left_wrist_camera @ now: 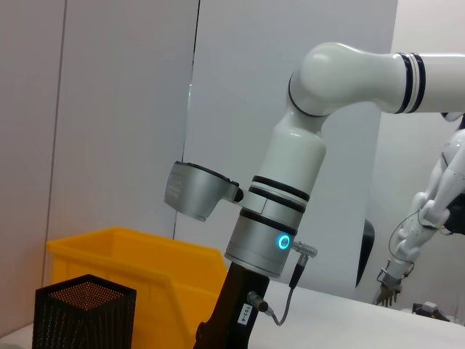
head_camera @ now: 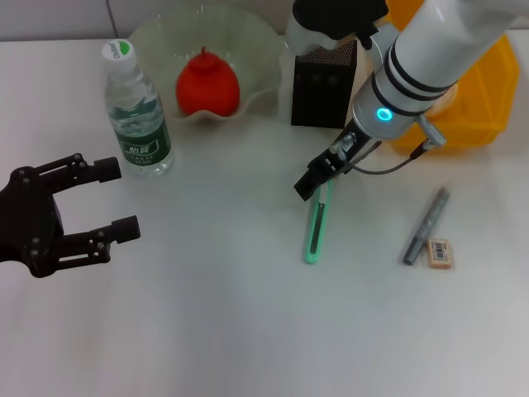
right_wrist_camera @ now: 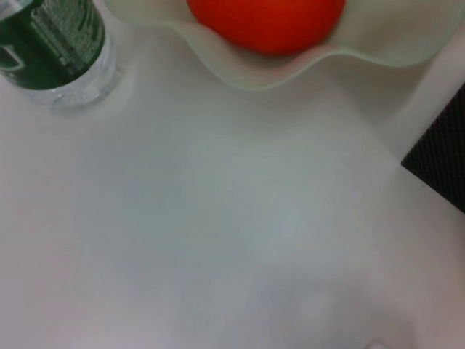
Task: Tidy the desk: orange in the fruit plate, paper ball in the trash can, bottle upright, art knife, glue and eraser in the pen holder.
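The mint-green art knife (head_camera: 316, 227) lies on the white desk (head_camera: 231, 322). My right gripper (head_camera: 317, 179) is down at its far end, just in front of the black mesh pen holder (head_camera: 323, 83). The grey glue (head_camera: 426, 225) and the beige eraser (head_camera: 440, 252) lie side by side to the right. The orange (head_camera: 208, 83) sits in the pale green fruit plate (head_camera: 266, 51). The bottle (head_camera: 136, 112) stands upright. My left gripper (head_camera: 122, 198) is open and empty at the left edge. The yellow trash can (head_camera: 483, 95) stands at the back right. The paper ball is in it.
The right wrist view shows the bottle (right_wrist_camera: 58, 43), the orange (right_wrist_camera: 269, 22), the plate's rim (right_wrist_camera: 290, 73) and a corner of the pen holder (right_wrist_camera: 445, 156). The left wrist view shows the trash can (left_wrist_camera: 145, 269) and the pen holder (left_wrist_camera: 83, 313) behind my right arm.
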Controlling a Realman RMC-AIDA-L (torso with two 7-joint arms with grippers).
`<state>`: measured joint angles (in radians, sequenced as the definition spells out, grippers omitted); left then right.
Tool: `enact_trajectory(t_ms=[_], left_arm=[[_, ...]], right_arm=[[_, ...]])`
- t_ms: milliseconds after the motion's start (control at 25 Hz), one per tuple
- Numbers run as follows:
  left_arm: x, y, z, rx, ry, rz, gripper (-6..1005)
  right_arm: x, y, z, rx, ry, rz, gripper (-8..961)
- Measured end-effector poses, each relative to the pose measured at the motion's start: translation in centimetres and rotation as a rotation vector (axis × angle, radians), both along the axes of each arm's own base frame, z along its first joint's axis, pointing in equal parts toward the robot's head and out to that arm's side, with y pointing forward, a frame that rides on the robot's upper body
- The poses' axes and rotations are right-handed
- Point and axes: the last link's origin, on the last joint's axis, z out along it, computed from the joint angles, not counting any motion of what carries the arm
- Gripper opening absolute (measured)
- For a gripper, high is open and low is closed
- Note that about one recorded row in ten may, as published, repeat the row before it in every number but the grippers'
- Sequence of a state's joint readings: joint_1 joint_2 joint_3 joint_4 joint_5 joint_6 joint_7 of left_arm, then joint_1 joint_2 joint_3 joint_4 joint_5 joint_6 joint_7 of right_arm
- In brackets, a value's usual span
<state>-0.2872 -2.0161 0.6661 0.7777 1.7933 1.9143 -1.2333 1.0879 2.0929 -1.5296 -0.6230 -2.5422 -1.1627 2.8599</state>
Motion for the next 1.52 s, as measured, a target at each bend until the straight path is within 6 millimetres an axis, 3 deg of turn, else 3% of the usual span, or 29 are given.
enact_trajectory(t_ms=[1000,1320,1520], left_arm=[[0.06,0.12,-0.17,0.002,0.000,0.003,815],[0.03,0.09,-0.20,0.002,-0.002,0.005,815],[-0.02,0.06,-0.32,0.001,-0.006,0.008,815]], right_arm=[[0.69,-0.40,-0.97,-0.008,-0.016,0.025,838],[0.70,-0.40,-0.98,-0.008,-0.016,0.025,687],[0.75,-0.40,-0.99,-0.008,-0.016,0.026,472]])
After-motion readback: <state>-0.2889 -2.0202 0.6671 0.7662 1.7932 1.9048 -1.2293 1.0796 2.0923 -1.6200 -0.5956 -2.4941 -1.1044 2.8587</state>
